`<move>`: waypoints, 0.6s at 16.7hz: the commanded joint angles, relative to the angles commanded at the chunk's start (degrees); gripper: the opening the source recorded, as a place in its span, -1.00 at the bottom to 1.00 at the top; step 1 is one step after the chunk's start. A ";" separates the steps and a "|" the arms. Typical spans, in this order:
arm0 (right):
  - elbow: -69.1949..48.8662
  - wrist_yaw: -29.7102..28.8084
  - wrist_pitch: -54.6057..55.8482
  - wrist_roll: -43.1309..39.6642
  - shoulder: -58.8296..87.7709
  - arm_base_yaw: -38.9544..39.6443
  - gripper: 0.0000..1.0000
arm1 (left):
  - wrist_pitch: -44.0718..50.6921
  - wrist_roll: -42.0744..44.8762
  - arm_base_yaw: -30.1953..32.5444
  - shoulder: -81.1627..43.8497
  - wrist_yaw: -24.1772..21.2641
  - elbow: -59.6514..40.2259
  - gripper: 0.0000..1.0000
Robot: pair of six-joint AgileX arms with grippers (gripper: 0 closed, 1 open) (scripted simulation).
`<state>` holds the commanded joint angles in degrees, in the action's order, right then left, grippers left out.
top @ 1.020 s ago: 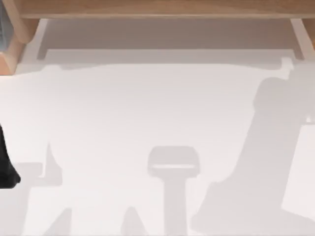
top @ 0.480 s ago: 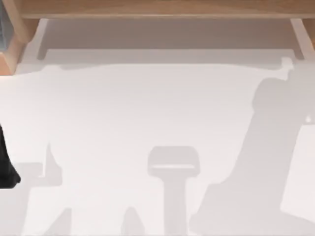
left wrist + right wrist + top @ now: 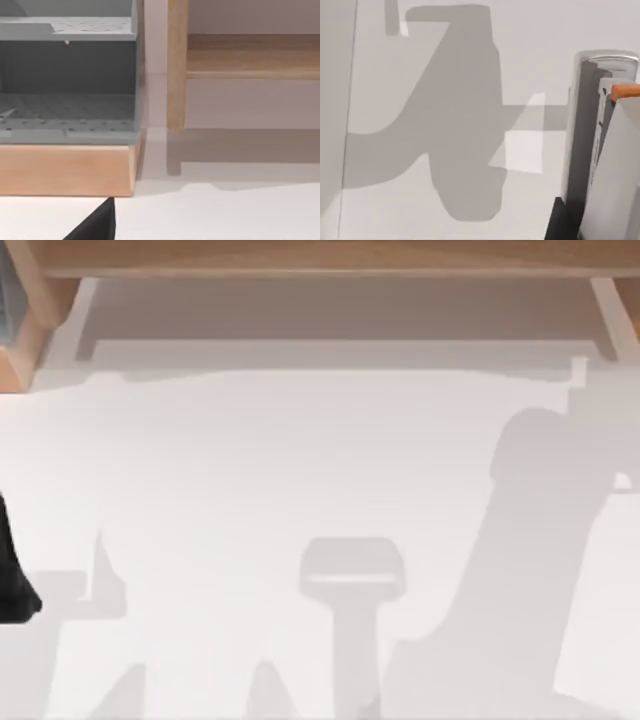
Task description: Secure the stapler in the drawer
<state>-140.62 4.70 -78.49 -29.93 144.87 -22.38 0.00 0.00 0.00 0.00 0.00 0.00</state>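
One arm shadow [image 3: 520, 540] farther left.

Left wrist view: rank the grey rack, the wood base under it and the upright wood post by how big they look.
1. grey rack, clearly the largest
2. wood base, a wide low band
3. wood post, a narrow strip

The post seems to stand farther back than the base, so this order holds for looks only.
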 joint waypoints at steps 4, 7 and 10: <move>0.97 -1.20 -0.09 2.57 1.68 0.24 -1.00 | 0.00 0.00 0.00 0.00 0.00 0.00 1.00; 0.80 -3.29 -0.67 6.06 3.44 0.63 -1.00 | 0.00 0.00 0.00 0.00 0.00 0.00 1.00; 0.48 -5.12 -1.54 9.01 4.47 0.96 -1.00 | 0.00 0.00 0.00 0.00 0.00 0.00 1.00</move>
<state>-140.14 -0.42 -80.03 -20.92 149.34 -21.42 0.00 0.00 0.00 0.00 0.00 0.00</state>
